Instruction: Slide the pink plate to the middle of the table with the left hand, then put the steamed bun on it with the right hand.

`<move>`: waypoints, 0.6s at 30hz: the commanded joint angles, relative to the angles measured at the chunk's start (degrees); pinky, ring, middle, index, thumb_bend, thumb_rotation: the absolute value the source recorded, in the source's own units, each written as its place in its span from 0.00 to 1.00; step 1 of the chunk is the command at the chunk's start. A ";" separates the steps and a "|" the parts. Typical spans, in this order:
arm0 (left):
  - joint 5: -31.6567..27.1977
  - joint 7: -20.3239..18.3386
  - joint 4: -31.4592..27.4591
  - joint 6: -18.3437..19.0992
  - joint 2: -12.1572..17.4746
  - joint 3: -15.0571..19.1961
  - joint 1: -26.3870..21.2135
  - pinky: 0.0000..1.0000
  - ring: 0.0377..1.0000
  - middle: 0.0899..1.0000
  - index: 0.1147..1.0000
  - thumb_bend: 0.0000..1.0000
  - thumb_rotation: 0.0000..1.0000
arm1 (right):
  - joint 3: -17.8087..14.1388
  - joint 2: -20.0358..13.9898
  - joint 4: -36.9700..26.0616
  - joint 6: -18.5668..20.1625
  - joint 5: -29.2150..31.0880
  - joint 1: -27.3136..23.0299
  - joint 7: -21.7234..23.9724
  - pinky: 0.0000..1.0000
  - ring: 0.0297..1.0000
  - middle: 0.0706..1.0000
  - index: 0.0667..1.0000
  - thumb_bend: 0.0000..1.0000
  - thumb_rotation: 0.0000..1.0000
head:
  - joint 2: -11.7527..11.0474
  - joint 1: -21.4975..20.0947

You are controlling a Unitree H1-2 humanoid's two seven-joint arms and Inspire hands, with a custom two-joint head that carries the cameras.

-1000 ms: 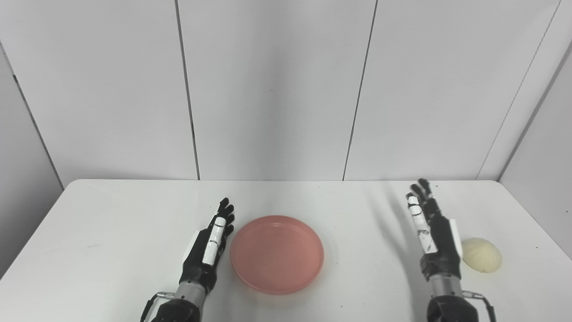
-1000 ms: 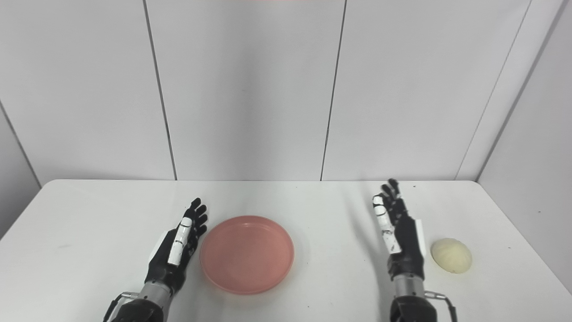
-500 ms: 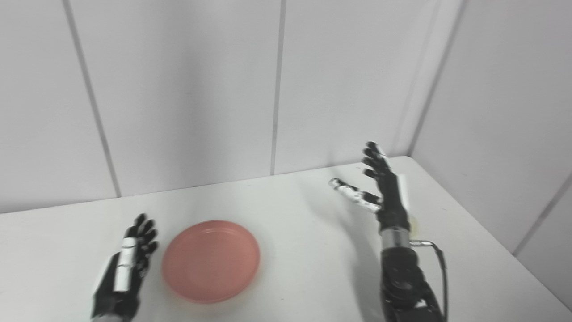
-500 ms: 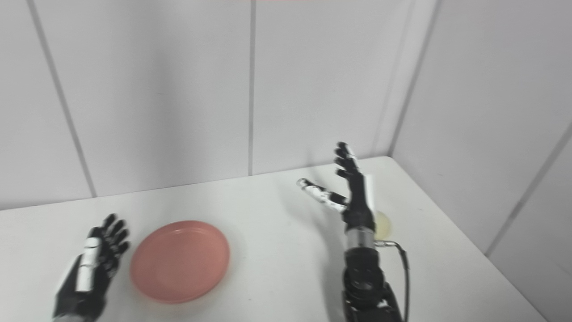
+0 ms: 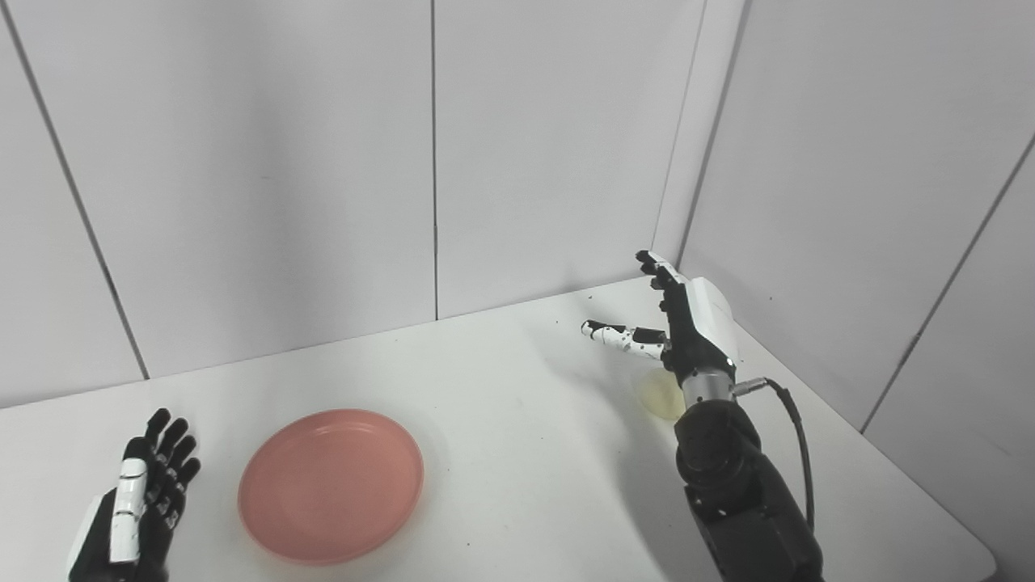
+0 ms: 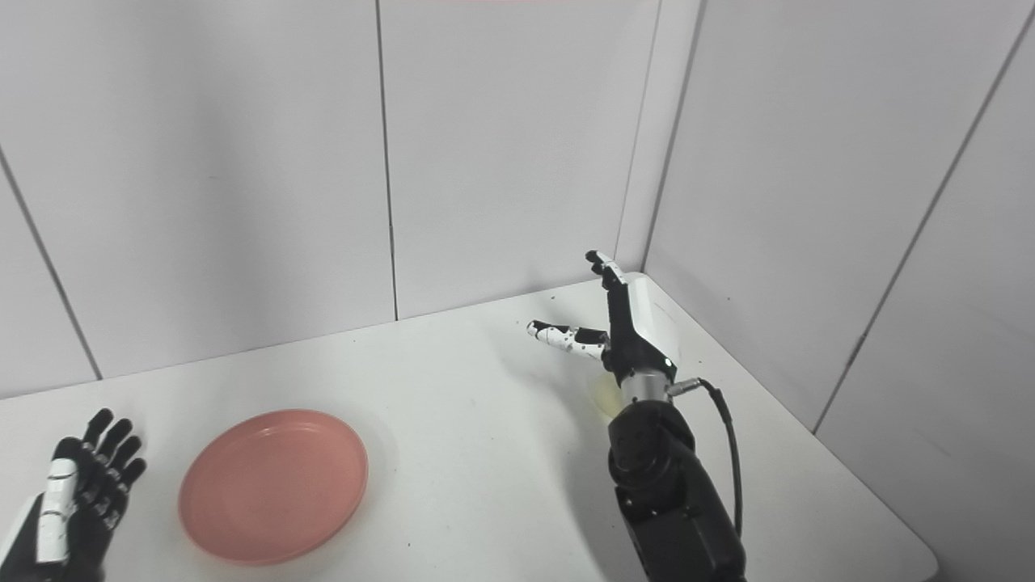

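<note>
The pink plate (image 5: 331,483) lies flat on the white table (image 5: 517,420), left of centre in the picture. My left hand (image 5: 129,513) rests open at the bottom left corner, a short gap to the left of the plate and not touching it. My right hand (image 5: 683,327) is raised above the table at the right, open, fingers spread and thumb pointing left. The pale steamed bun (image 5: 659,394) lies on the table just below and behind that hand, mostly hidden by the wrist; in the right eye view only a sliver of the bun (image 6: 602,394) shows.
The table's right edge (image 5: 889,461) runs close past the right forearm. White wall panels (image 5: 566,145) meet in a corner just behind the raised hand.
The camera has swung to the right, shifting the whole scene left. My right hand has risen and opened its thumb out over the bun. The left hand now lies further from the plate.
</note>
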 commanded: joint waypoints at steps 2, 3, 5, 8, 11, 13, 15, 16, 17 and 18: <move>-0.44 -0.38 1.48 0.52 0.68 0.26 0.51 1.00 1.00 1.00 1.00 0.56 1.00 | 0.28 -2.23 -0.97 0.21 -8.48 -1.39 5.92 0.73 0.85 0.88 0.88 0.72 0.50 | -0.01 -0.63; -0.77 -0.67 1.56 0.76 0.71 0.38 0.44 1.00 1.00 1.00 1.00 0.56 1.00 | -0.03 -2.03 -0.96 0.21 -10.37 -1.47 7.12 0.73 0.85 0.89 0.88 0.72 0.50 | -0.07 -1.13; -1.39 -0.93 1.52 1.53 0.63 0.73 0.31 1.00 1.00 1.00 1.00 0.56 1.00 | -0.78 -1.50 -0.93 0.21 -13.49 -1.68 9.05 0.73 0.85 0.88 0.87 0.73 0.45 | -0.07 -1.47; -1.76 -0.94 1.57 2.05 0.51 1.02 0.19 1.00 1.00 1.00 1.00 0.55 1.00 | -2.66 -0.48 -1.16 0.21 -16.94 -1.98 12.82 0.76 0.86 0.89 0.88 0.73 0.46 | -0.33 -2.09; -1.48 -0.71 1.22 2.21 0.49 1.01 0.26 1.00 1.00 1.00 1.00 0.55 1.00 | -4.68 0.09 -1.06 0.22 -21.15 -2.13 18.06 0.79 0.88 0.90 0.89 0.73 0.44 | -0.33 -2.00; -1.53 -0.79 1.19 1.92 0.49 1.06 0.27 1.00 1.00 1.00 1.00 0.55 1.00 | -5.86 0.64 -1.00 0.21 -22.97 -2.18 19.93 0.76 0.86 0.89 0.89 0.74 0.42 | -0.38 -1.92; -1.78 -1.03 1.25 1.83 0.54 1.17 0.26 1.00 1.00 1.00 1.00 0.55 1.00 | -7.13 1.04 -0.71 0.21 -24.83 -2.24 22.14 0.73 0.84 0.87 0.87 0.74 0.38 | -0.41 -2.06; -1.83 -1.06 1.25 1.92 0.57 1.21 0.25 1.00 1.00 1.00 1.00 0.55 1.00 | -7.48 1.10 -0.60 0.21 -25.67 -2.27 23.08 0.73 0.84 0.87 0.87 0.74 0.38 | -0.44 -2.13; -1.85 -1.07 1.05 2.17 0.60 1.22 0.31 1.00 1.00 1.00 1.00 0.55 1.00 | -7.72 1.16 -0.39 0.21 -26.91 -2.33 24.13 0.72 0.83 0.86 0.86 0.75 0.38 | -0.45 -2.17; -1.85 -1.07 0.89 2.35 0.62 1.23 0.36 1.00 1.00 1.00 1.00 0.55 1.00 | -7.86 1.24 -0.30 0.21 -27.80 -2.40 24.82 0.72 0.83 0.85 0.86 0.75 0.38 | -0.44 -2.23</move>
